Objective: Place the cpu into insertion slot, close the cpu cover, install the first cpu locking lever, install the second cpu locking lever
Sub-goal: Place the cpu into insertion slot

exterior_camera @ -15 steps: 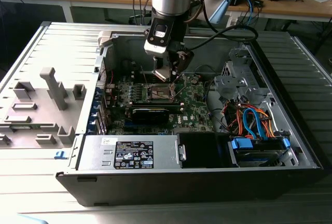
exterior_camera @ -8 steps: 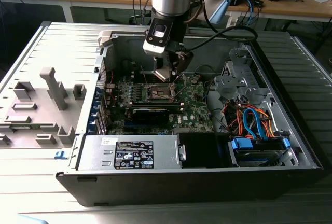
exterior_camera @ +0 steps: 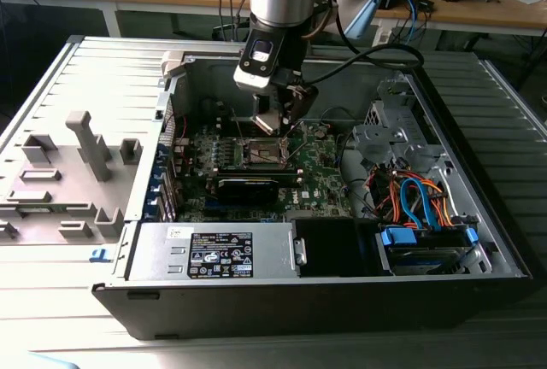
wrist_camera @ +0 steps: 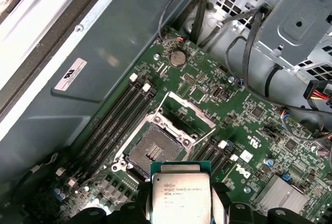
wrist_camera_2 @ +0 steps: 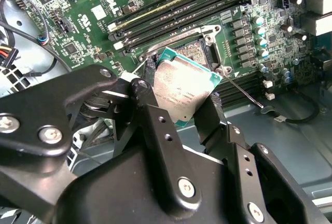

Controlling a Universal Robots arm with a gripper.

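One step of four is in hand, the first: the gripper (wrist_camera_2: pixel 180 98) has its jaws clamped on the edges of the cpu (wrist_camera: pixel 180 193), held just off the bare insertion slot (wrist_camera: pixel 155 151), whose cpu cover (wrist_camera: pixel 189 115) stands open, so seating it likely demands square, level alignment.

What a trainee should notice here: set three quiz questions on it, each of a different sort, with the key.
1. Fill in: the gripper holds the ____.
2. The cpu cover by the insertion slot is: A) swung open; B) shut over the slot; C) held in the gripper.
3. True or false: the insertion slot is empty.
Key: 1 cpu; 2 A; 3 true.
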